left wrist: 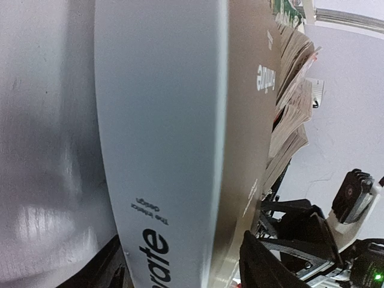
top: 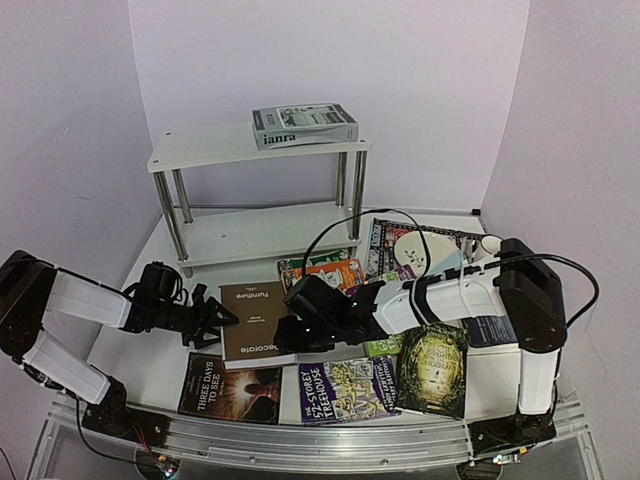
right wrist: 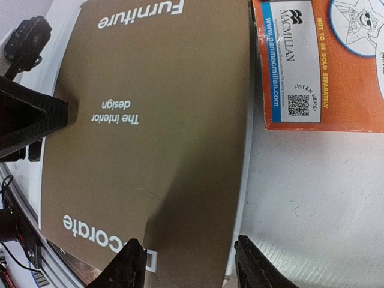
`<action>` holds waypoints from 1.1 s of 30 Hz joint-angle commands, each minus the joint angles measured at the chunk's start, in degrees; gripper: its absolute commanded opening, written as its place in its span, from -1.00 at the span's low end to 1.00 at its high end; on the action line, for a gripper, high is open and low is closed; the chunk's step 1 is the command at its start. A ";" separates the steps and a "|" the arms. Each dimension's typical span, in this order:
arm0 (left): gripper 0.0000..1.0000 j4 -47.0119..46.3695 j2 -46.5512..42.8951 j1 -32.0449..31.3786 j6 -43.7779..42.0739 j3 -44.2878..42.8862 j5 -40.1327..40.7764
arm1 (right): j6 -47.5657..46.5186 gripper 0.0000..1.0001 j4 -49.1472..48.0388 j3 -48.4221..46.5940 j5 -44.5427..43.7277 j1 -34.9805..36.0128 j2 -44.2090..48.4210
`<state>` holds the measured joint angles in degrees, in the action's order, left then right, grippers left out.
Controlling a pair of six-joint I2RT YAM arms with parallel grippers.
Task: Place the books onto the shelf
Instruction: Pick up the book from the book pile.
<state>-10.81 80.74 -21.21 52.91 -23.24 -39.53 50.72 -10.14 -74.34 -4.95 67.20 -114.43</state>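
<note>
Brown Decorate book [top: 258, 322] held up off the worktop [top: 160, 362], before the shelf [top: 200, 152]. Left hand [top: 224, 316] brackets its spine, clamping uncertain; right hand [top: 291, 334] fingers apart astride the opposite edge. Lift unevenly and you risk it slipping or splaying open.

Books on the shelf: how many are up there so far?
1. The grey book lies flat on the shelf's top tier, at its right end. None shows on the lower tier, which is almost wholly in view.
</note>
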 commanded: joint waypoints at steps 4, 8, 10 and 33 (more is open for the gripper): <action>-0.04 -3.51 -7.91 0.25 1.11 -2.08 -2.60 | -1.45 0.09 0.02 1.19 -0.11 0.04 1.07; -0.18 -3.54 -10.70 0.26 1.97 -2.09 -3.97 | -3.32 0.13 -0.01 2.40 -1.50 0.04 3.52; -0.18 -3.49 -12.00 0.24 2.32 -2.23 -4.40 | -4.38 0.14 0.01 3.00 -2.09 0.04 4.81; -0.11 -2.90 -17.53 -6.27 7.57 -6.50 -2.56 | -14.06 0.39 7.41 2.05 -6.99 0.04 9.30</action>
<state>-8.96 65.74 -25.02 57.68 -26.22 -40.94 39.87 -8.80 -70.71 -9.89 66.99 -105.82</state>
